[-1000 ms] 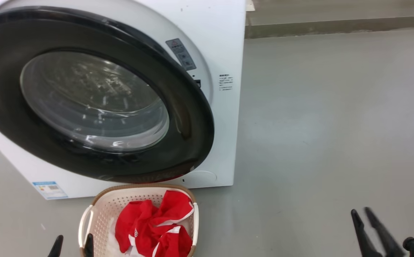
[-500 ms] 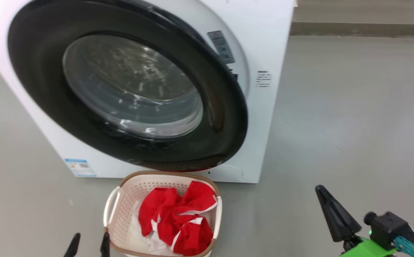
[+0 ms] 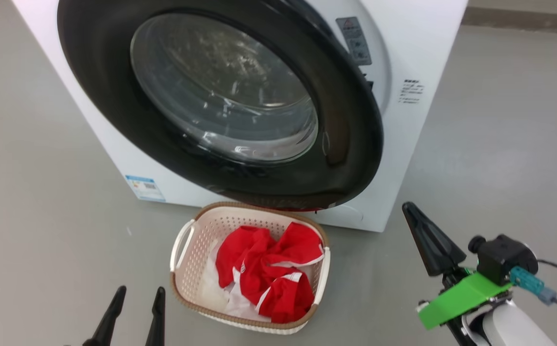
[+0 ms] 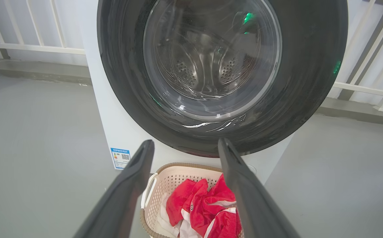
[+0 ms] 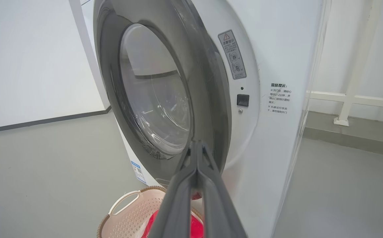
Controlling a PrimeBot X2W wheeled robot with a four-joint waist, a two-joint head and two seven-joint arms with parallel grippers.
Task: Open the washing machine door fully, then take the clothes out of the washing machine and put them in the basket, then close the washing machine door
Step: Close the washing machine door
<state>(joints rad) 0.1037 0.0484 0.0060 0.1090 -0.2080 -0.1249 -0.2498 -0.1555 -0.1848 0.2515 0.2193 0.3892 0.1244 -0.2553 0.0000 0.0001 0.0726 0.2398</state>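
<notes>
On the grey floor (image 3: 499,144) just before the white washing machine (image 3: 427,48), the cream basket (image 3: 259,207) holds the red-and-white clothes (image 3: 269,274) below the black-rimmed washing machine door (image 3: 345,144), with the left gripper (image 3: 139,290) spread empty beside the basket and the right gripper (image 3: 412,211) clenched on nothing, well apart.

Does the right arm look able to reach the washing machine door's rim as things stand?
Probably yes: the right end effector, shut, points toward the washing machine door at its lower right rim across the floor, and the basket sits off to its left, out of the path.
</notes>
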